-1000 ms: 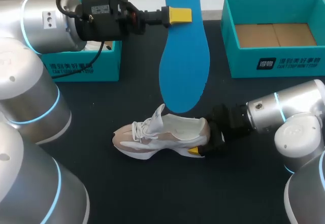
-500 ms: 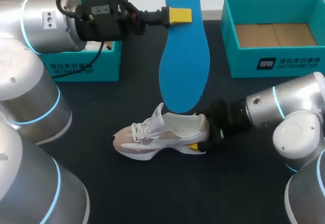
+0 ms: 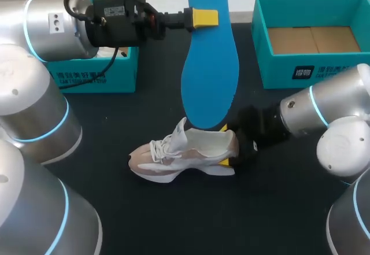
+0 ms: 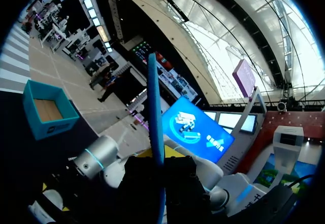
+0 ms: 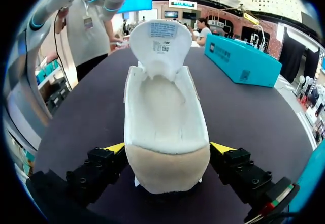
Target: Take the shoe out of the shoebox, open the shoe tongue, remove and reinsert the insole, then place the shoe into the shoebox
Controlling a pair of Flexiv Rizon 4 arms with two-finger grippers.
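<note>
A white and beige shoe [image 3: 185, 154] stands upright on the black table, tongue folded open. In the right wrist view the shoe [image 5: 165, 127] shows its hollow inside, with no insole in it. My right gripper [image 3: 224, 145] is open, with the heel between its fingers [image 5: 167, 148]. My left gripper [image 3: 203, 18] is high over the back of the table, shut on the blue insole [image 3: 209, 76]. The insole hangs down with its lower end well above the shoe's opening. In the left wrist view the insole [image 4: 155, 112] stands edge-on between the fingers of the left gripper [image 4: 158, 155].
An open teal shoebox [image 3: 312, 73] with a cardboard floor stands at the back right. A second teal box [image 3: 92, 73] stands at the back left, partly behind my left arm. The dark table [image 3: 173, 220] lies in front of the shoe.
My right arm has swung a little toward the back of the table, and its gripper shifted at the heel, nudging the shoe slightly. The left arm and insole have not moved.
</note>
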